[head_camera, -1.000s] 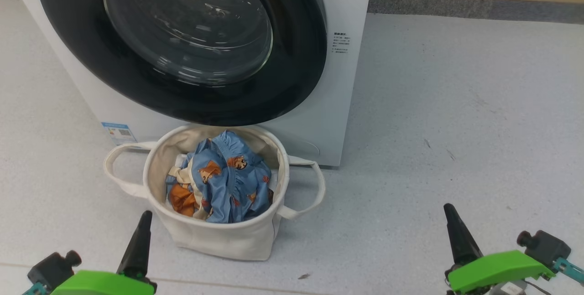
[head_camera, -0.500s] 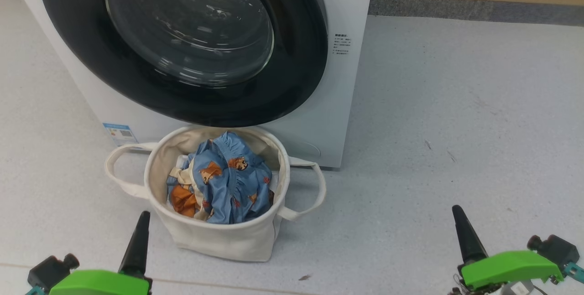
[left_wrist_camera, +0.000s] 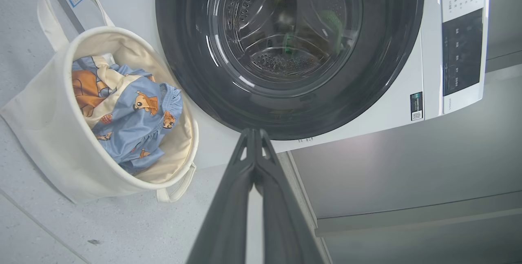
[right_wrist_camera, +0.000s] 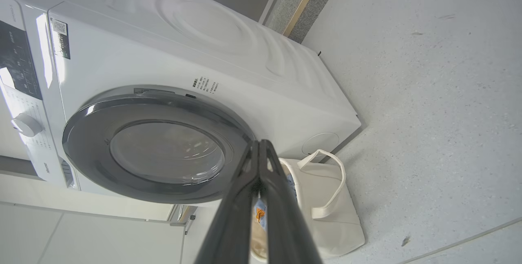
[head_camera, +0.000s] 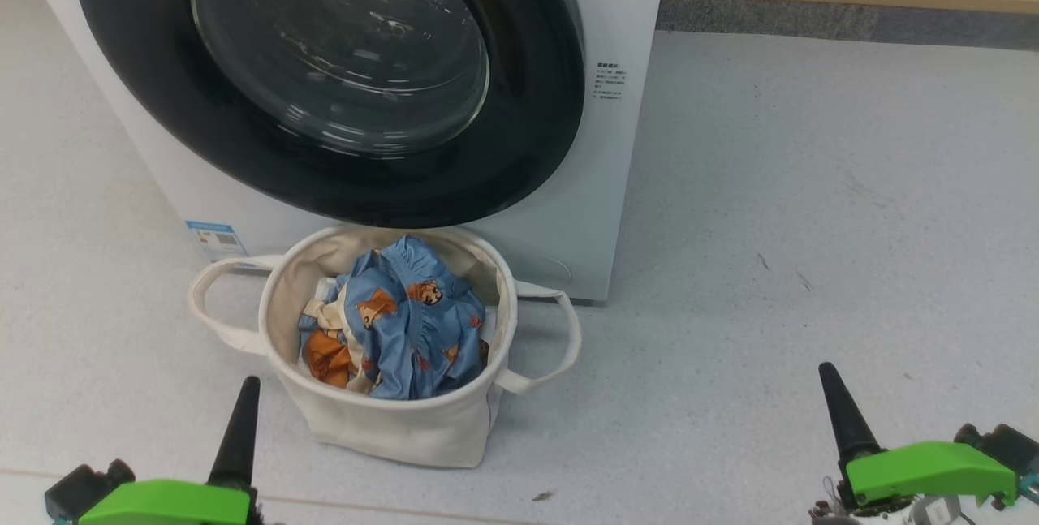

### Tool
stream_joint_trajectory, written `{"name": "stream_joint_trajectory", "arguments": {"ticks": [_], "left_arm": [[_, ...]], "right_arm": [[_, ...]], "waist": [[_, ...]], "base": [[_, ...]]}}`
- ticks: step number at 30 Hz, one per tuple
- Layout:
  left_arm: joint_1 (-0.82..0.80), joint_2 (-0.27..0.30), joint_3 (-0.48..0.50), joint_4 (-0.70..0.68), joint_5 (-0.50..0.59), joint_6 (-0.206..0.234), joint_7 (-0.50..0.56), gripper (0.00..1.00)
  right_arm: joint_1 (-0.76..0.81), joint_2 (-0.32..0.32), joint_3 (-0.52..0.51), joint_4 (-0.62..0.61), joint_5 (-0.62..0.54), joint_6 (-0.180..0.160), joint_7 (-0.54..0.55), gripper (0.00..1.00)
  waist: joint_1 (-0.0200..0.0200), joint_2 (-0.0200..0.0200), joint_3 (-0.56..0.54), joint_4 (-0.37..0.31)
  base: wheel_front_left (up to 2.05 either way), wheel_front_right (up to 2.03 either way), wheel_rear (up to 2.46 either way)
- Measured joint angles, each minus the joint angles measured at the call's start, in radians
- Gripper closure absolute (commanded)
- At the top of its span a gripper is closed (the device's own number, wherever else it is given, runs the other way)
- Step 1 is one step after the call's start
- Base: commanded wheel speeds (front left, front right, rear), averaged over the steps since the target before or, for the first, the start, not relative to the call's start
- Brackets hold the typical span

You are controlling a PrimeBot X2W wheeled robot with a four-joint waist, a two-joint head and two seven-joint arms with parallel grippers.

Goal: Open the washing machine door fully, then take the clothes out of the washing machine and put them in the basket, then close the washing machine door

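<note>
I had the left gripper (head_camera: 248,385) and the right gripper (head_camera: 829,371) both pinched together on nothing, low at either side over the floor (head_camera: 771,225). The washing machine door (head_camera: 325,79) sat shut against the washing machine (head_camera: 621,176). The clothes (head_camera: 406,330) lay bunched inside the basket (head_camera: 390,432), which stood just in front of the machine, below the door

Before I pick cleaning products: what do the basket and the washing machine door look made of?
Basket: soft matte cream cloth, likely canvas; its sides sag. Washing machine door: glossy black ring, probably plastic, around a clear bulging window, seemingly glass, showing sharp reflections.
</note>
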Motion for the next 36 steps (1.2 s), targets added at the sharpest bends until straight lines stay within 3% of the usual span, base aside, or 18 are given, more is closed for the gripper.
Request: {"name": "stream_joint_trajectory", "arguments": {"ticks": [36], "left_arm": [[0.000,-0.101,0.121,0.026,-0.220,0.000,0.102,1.00]], "right_arm": [[-0.026,0.000,-0.091,0.068,0.370,0.000,0.061,1.00]], "waist": [[0.0000,0.0000,-0.011,0.007]], "base": [[0.00,0.00,0.00]]}}
